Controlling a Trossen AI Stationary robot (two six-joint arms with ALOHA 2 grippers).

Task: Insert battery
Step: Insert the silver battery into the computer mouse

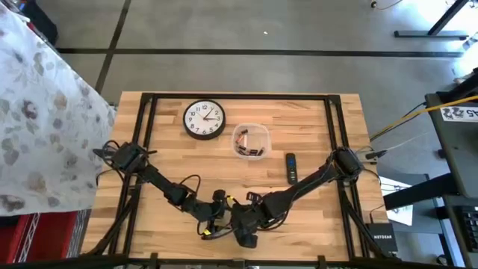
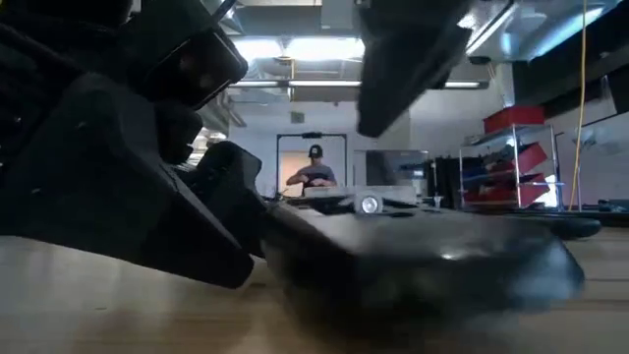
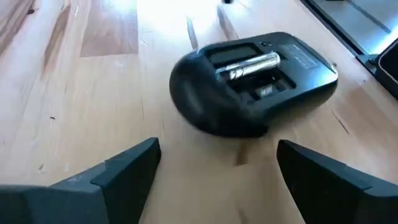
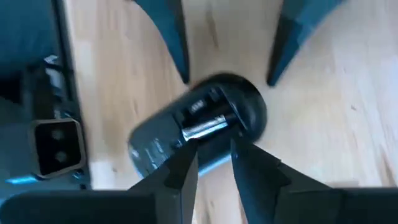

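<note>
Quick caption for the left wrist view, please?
Open left pincer faces upturned mouse, a battery in its bay.

The wall clock (image 1: pixel 204 119), well apart from both grippers at the table's far side, shows numerals on its white dial, too small to read singly. A white tag (image 1: pixel 461 112) on the grey cabinet, far beyond the right gripper, bears dark characters that stay illegible

A round wall clock (image 1: pixel 204 119) lies on a wooden table (image 1: pixel 314 123). Near it sits a clear plastic container (image 1: pixel 250 140), with a black remote (image 1: pixel 291 167) beyond.
</note>
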